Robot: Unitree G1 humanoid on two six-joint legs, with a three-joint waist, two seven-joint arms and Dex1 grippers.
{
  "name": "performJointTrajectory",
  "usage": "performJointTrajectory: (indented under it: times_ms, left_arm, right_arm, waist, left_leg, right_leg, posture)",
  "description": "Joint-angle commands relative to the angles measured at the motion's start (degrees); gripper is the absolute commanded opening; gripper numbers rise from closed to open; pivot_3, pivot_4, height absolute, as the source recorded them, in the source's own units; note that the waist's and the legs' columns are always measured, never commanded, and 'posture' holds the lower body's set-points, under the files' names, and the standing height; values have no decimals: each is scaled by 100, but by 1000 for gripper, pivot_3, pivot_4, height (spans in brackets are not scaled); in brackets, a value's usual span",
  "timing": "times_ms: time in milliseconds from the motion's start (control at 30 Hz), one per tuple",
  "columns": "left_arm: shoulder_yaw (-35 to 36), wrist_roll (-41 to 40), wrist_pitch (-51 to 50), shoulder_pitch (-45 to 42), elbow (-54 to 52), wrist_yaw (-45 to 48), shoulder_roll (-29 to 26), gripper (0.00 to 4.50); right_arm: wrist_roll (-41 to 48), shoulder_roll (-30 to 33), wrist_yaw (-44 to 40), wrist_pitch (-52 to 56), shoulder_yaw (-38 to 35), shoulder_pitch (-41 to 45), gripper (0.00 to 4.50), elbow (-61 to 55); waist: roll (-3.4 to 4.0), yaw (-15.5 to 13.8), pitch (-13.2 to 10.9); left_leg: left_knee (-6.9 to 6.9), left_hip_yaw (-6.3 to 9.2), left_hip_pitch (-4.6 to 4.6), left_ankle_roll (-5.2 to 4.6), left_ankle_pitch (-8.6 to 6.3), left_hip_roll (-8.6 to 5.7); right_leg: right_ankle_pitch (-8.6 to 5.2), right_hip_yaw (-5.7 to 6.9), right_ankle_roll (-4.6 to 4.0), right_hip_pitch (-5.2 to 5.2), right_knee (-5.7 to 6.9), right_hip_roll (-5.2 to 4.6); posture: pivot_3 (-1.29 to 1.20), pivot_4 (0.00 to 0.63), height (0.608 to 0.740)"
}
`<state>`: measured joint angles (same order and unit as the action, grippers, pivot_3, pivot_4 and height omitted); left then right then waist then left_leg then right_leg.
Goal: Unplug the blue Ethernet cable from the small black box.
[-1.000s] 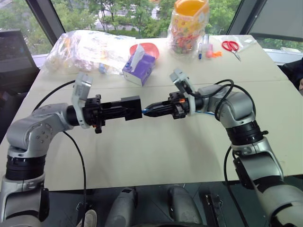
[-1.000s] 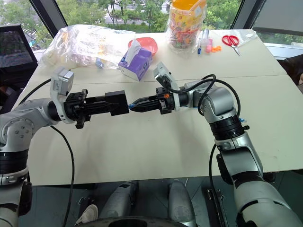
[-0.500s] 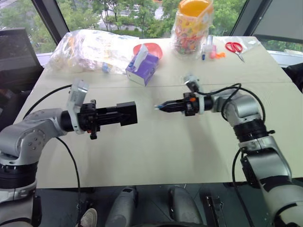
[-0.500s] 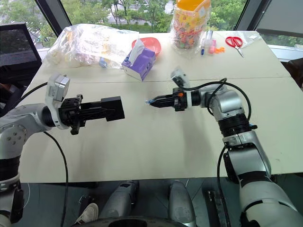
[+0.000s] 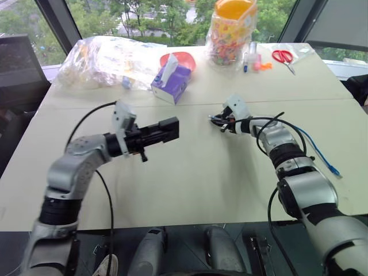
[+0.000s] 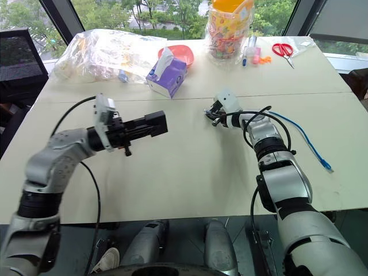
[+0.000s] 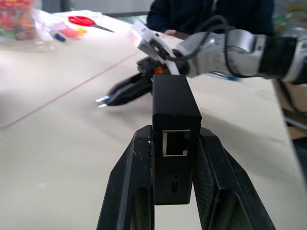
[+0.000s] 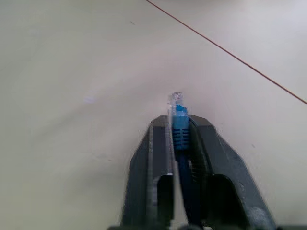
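Fingers of left gripper point(image 7: 175, 143) clamp one small black box point(image 7: 175, 124); one blue Ethernet cable point(image 6: 305, 140) unplugged.

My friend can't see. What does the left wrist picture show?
The small black box stands clamped between two black fingers, its empty socket facing the camera. Behind it, the robot's right tool hangs low over the pale table, with red scissors far back.

Blue Ethernet cable point(image 8: 179, 125) now out of small black box point(image 7: 174, 142); right gripper point(image 5: 216, 121) withdrawn, well apart, near table point(image 5: 190, 184).
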<state>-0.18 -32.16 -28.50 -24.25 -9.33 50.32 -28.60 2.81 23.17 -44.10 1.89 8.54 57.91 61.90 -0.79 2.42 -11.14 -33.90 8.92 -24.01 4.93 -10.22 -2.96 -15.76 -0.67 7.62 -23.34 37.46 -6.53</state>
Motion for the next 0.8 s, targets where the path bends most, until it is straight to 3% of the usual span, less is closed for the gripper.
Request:
performJointTrajectory:
  times_ms: [33,133,167,367,800]
  left_arm:
    - [-113,395,573,-49,84,-207,248,474]
    - [-233,711,804,-308,622,-555,689,474]
    - [-268,831,917,-407,807,-627,803,474]
    - [-496,1543,1782,-722,1875,-829,1223,474]
    - [-417,1904,2889,-866,3387,-919,1807,474]
  right_arm:
    - [53,-29,105,-160,-314,230,2620,-4]
    - [165,31,46,-3,-537,268,4161,-131]
    - [215,43,3,45,-619,271,4478,-203]
    - [710,130,-123,864,-1144,70,4478,-1276]
    - [1601,432,86,3263,-1522,-1935,4478,-5160]
  waist:
    - [0,23,0]
    - [1,23,0]
    - [1,16,0]
    - [1,22,1]
    - [2,9,2]
  left_leg:
    - [0,0,1,0,0,0]
    - [1,-2,5,-1,0,1]
    - [-1,-2,6,-1,0,2]
    - [-10,-2,5,-2,1,0]
    - [-21,-2,1,-8,-2,-6]
  right_leg:
    - [0,0,0,0,1,0]
    - [1,-1,0,-1,6,2]
    - [1,-1,0,0,9,2]
    - [5,-3,6,3,10,3]
    - [11,-3,15,3,10,-4]
  posture:
    - [0,150,726]
    - [0,150,726]
    - [0,150,726]
    - [0,150,726]
    - [0,150,726]
